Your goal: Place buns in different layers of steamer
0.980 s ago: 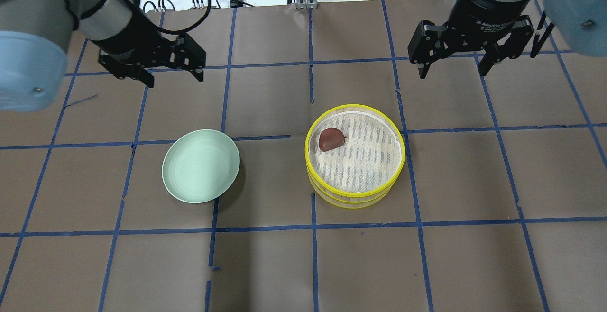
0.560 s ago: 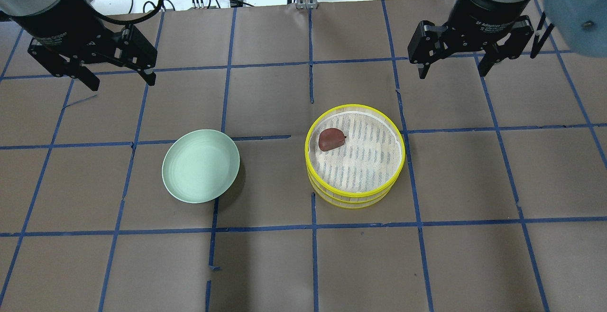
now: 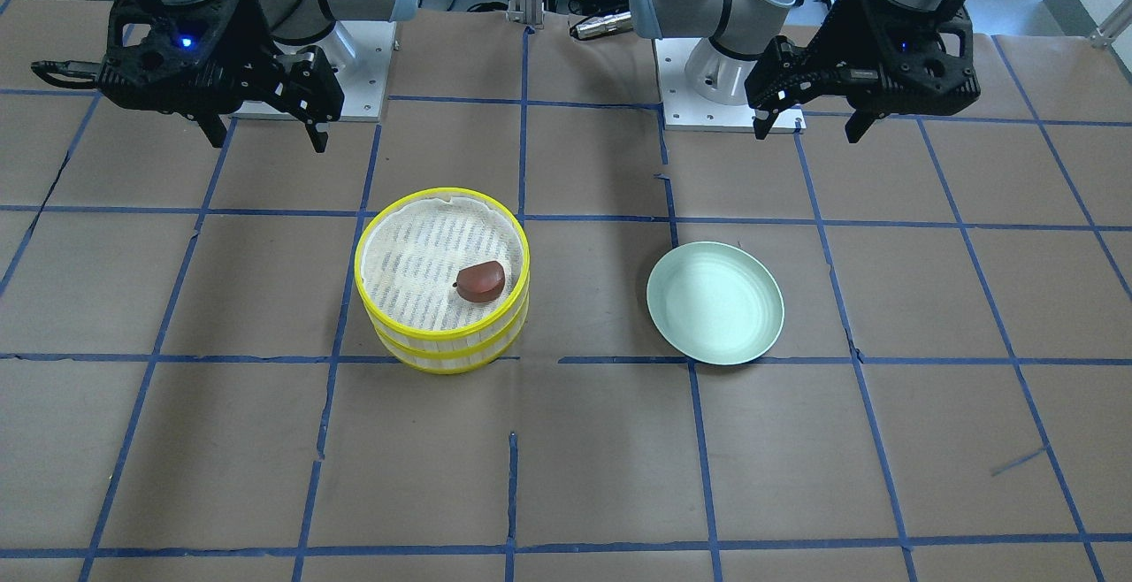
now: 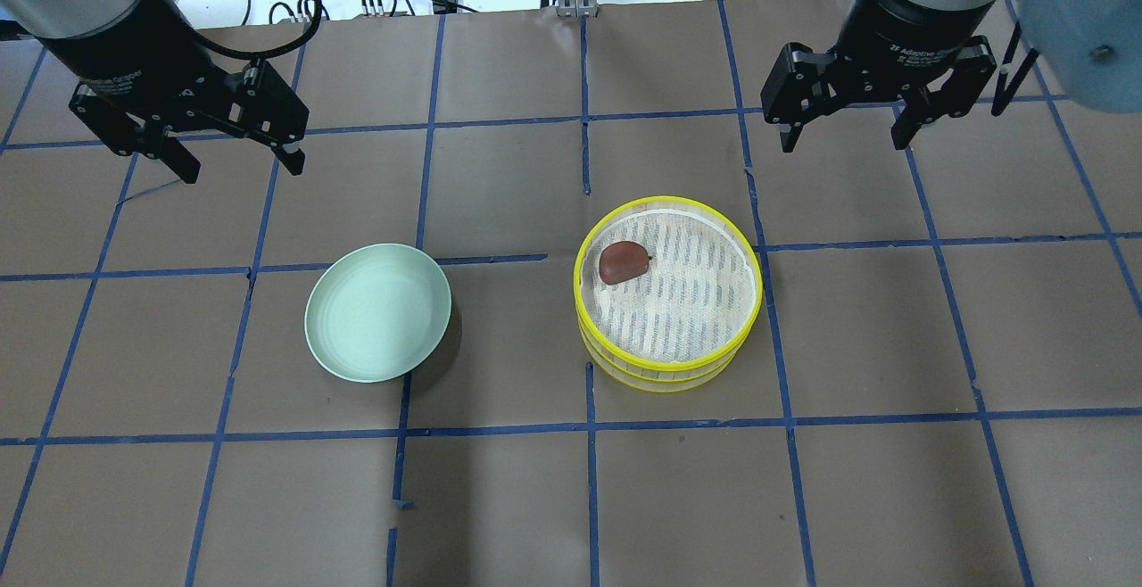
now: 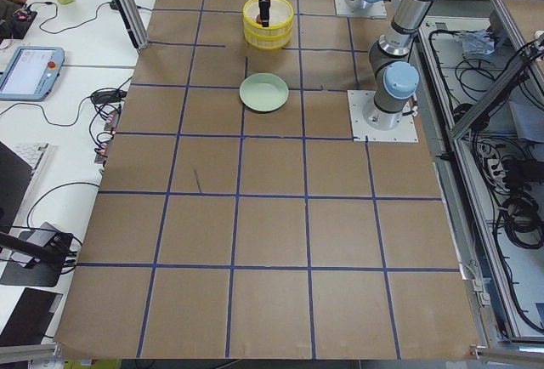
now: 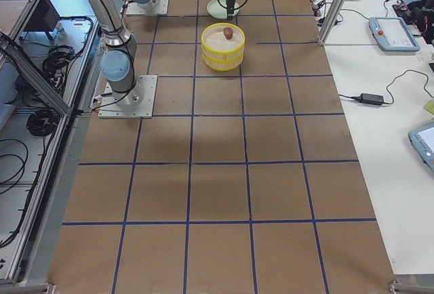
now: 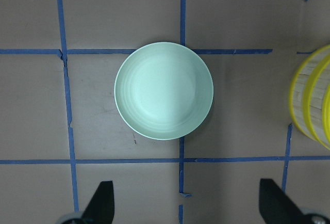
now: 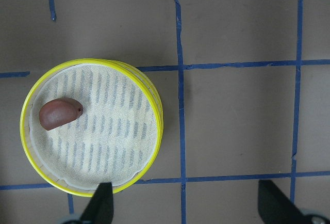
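Note:
The two steamer layers are stacked right of centre, the top tray (image 4: pixel 667 361) on the bottom tray (image 4: pixel 665 384); they also show in the front view (image 3: pixel 442 335). The dark reddish-brown bun (image 4: pixel 623 262) lies on the top tray's white lining, also seen in the right wrist view (image 8: pixel 59 113). The white bun is hidden or out of view. My left gripper (image 4: pixel 242 172) is open and empty, high above the table behind the plate. My right gripper (image 4: pixel 843 145) is open and empty, behind and to the right of the steamer.
An empty pale green plate (image 4: pixel 377 312) sits left of the steamer, directly under the left wrist camera (image 7: pixel 163 91). The brown table cover carries a grid of blue tape lines. Cables and a post lie past the far edge.
My left gripper has swung away to the left and risen slightly. My right gripper has shifted slightly. Bun, steamer and plate have not moved.

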Motion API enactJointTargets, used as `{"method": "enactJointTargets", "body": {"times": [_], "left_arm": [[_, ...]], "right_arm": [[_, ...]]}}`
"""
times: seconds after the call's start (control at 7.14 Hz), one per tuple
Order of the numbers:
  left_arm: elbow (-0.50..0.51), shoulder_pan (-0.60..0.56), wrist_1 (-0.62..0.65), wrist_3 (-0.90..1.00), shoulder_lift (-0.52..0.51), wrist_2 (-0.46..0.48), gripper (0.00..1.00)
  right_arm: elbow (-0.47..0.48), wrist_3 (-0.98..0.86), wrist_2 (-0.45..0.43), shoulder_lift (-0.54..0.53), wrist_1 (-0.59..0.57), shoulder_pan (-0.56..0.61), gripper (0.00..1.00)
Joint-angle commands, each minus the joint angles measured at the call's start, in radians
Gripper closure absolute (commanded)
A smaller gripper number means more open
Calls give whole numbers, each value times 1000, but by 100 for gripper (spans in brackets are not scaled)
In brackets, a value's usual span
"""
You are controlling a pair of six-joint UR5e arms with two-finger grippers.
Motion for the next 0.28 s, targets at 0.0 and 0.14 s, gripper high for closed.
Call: {"method": "enactJointTargets", "body": {"times": [0.0,0.14], "left_arm": [[-76,-83,41,-8,-7,2,0],[-76,-84,41,-8,-7,2,0]], "right_arm": [[0,-4,-1,0,0,-6,0],[0,-4,-1,2,0,-3,0]]}}
